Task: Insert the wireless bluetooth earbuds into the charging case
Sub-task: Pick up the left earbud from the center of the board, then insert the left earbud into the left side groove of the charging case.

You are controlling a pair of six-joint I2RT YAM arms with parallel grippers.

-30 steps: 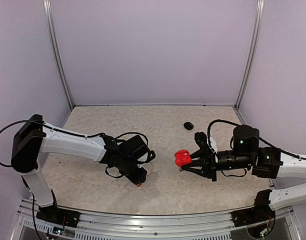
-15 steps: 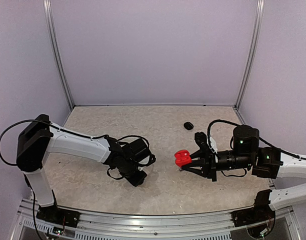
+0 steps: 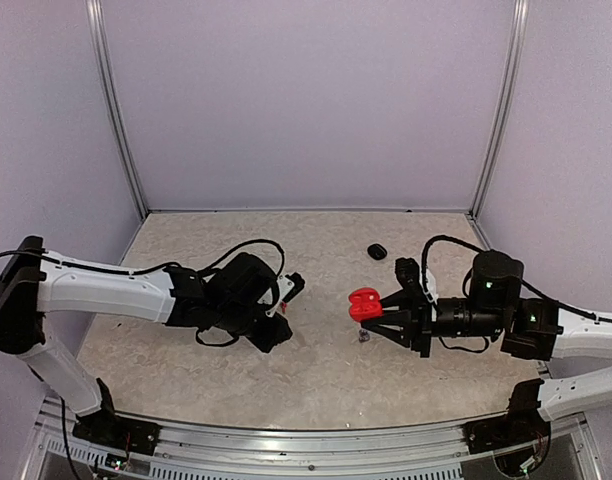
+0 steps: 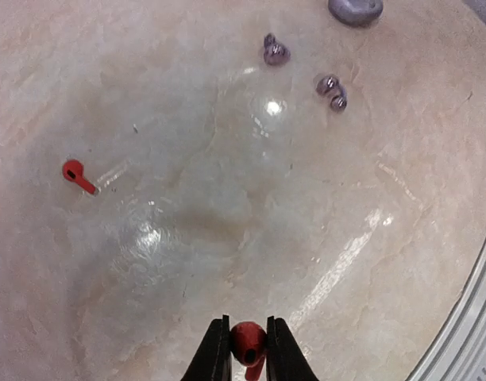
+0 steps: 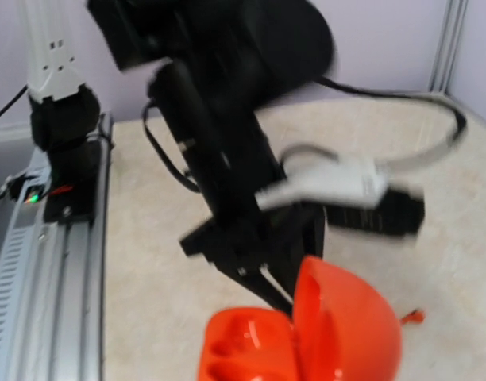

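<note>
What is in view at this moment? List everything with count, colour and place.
red charging case: 1, red, lid open, gripped by the right end effector
held red earbud: 1, red, between the left end effector fingers
loose red earbud: 1, red, lying on the table
silver-grey earbuds: 2, silver-grey, lying apart on the table, near the grey case
grey case: 1, grey, top edge of the left wrist view
black case: 1, black, back of the table, right of centre
table: 1, beige marbled
left end effector: shut on the held red earbud
right end effector: shut on the red charging case
</note>
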